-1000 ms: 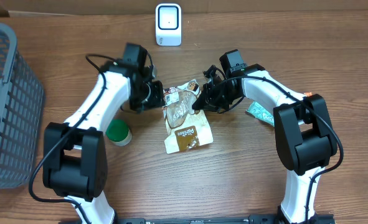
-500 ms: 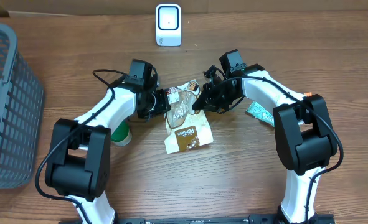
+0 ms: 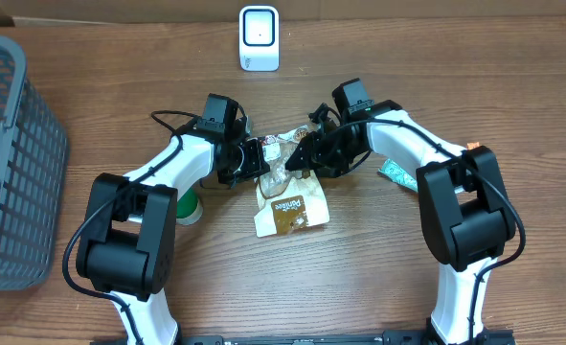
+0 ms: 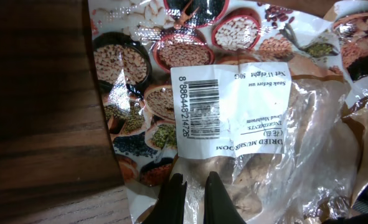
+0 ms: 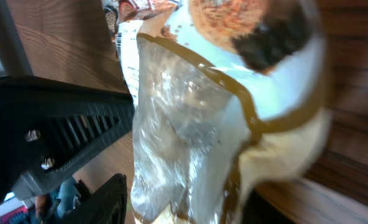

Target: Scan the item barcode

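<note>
At the far left of the overhead view, a grey slatted basket [image 3: 14,163] sat against the table's [image 3: 359,287] edge, well apart from both arms. Nearer the middle, a green-lidded tub [image 3: 190,207] stood half hidden beside the left arm's elbow.

The left gripper [image 3: 255,161] reached in to the upper left corner of the bag of dried mushrooms [image 3: 287,196], which lay in the middle of the table with its lower end flat and its upper end raised between the two grippers. Only the left wrist camera showed the grip. There the two dark fingertips [image 4: 175,194] were drawn almost together, pinching the clear film of the bag just below the white barcode label [image 4: 233,106]. That label faced this camera, its bars running sideways and its print upside down. From overhead it was too small to read.

Past the bag's top, a stretch of bare wood separated it from the white scanner [image 3: 259,38] at the far edge.

The right gripper [image 3: 305,159] met the bag's upper right corner. From overhead its tips merged into one dark wedge. The right wrist camera showed one black finger [image 5: 65,130] just beside the crumpled clear film, and the other was on the film's far side. I could not tell whether it was gripping.

The bag's left edge bordered bare dark wood in the left wrist view. Open table lay in front of the bag's lower end. A teal packet [image 3: 396,174] lay near the right arm's forearm.
</note>
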Controlling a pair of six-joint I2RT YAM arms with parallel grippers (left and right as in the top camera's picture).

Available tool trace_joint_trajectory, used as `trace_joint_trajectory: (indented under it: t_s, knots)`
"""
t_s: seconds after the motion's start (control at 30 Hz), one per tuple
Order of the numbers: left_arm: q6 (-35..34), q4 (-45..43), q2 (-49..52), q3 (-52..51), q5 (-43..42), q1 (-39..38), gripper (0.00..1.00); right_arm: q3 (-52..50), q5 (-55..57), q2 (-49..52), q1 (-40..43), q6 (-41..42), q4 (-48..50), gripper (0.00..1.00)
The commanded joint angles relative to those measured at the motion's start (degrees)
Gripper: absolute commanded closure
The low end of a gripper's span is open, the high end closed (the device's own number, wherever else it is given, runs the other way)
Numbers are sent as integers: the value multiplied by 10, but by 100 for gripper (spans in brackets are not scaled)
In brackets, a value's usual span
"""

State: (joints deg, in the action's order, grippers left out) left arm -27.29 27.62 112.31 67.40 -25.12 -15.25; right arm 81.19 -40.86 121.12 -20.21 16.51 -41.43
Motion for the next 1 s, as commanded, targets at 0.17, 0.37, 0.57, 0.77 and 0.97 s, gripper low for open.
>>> trace_joint_trajectory:
  t_s: [0.17, 0.37, 0.57, 0.77, 0.97]
  knots:
    - [-10, 9, 15, -2, -9, 13, 96, 2, 7, 37, -49, 63, 23, 60]
    - [-10, 10, 15, -2, -9, 14, 96, 2, 7, 37, -54, 65, 23, 80]
    - [-8, 11, 15, -2, -14, 15, 96, 2, 8, 37, -53, 64, 31, 96]
    - [1, 19, 13, 1, -20, 26, 96, 2, -25, 35, -44, 25, 37, 96]
    - [52, 93, -27, 62, -12, 39, 96, 2, -82, 6, -13, -52, 16, 96]
